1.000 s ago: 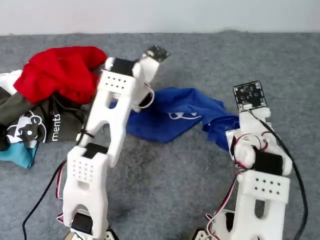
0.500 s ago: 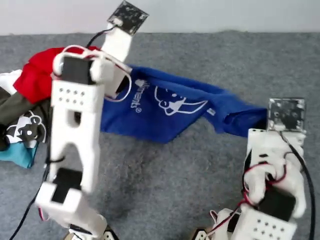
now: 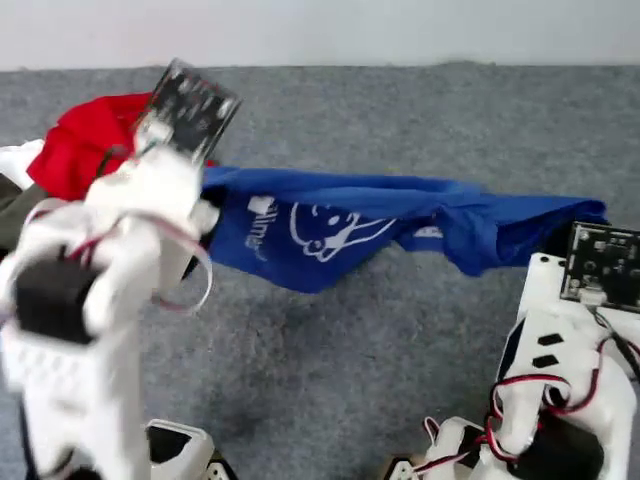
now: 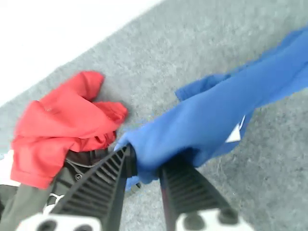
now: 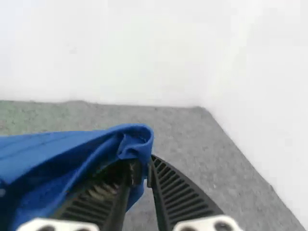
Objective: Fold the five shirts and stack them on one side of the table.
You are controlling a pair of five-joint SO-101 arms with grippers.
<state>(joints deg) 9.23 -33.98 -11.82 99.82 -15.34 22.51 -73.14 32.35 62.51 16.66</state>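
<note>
A grey carpeted table [image 3: 330, 380] is meeting a white wall [image 3: 400, 30] at the back, and no folded stack is showing on it. The blue shirt [image 3: 330, 225] is hanging stretched between the 2 arms, lifted clear of the carpet along most of its length, with its printed side facing up. Toward one end of the table, the red shirt [image 3: 80, 150] is lying crumpled on a dark shirt [image 4: 72, 178], with a white garment [image 3: 15, 160] just beside them. The left gripper [image 4: 144, 161] is pinching 1 end of the blue shirt between closed jaws, and the right gripper [image 5: 139, 171] is clamping the other end. I judge that shirt 1 is only being spread, so every fold and all the stacking are remaining.
</note>
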